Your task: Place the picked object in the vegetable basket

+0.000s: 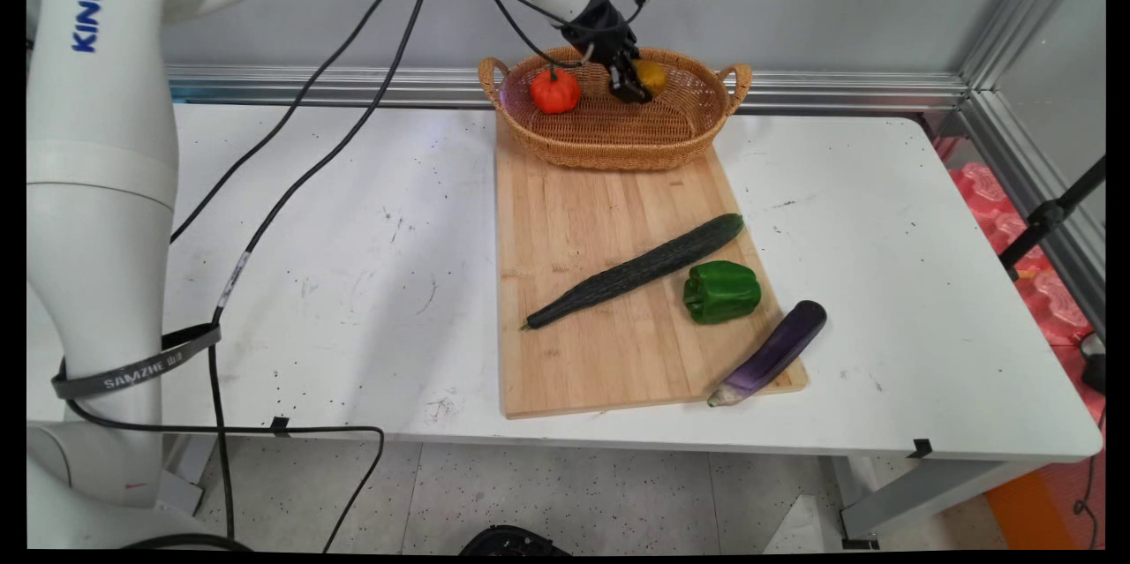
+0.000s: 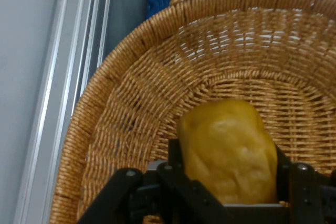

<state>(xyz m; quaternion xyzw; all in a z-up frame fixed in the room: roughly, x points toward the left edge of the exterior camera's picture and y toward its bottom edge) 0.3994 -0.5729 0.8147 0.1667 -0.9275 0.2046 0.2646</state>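
My black gripper reaches down into the wicker basket at the back of the table. In the hand view the gripper is shut on a yellow pepper, with one finger against each of its sides. In the main view the yellow pepper shows just right of the fingers, in the basket's right half. An orange mini pumpkin lies in the basket's left half, apart from the gripper. Behind the pepper in the hand view I see the basket's woven floor and wall. Whether the pepper rests on the basket floor is hidden.
The basket stands on the far end of a wooden cutting board. On the board lie a long dark cucumber and a green bell pepper; a purple eggplant hangs over its right front corner. Black cables hang at the left.
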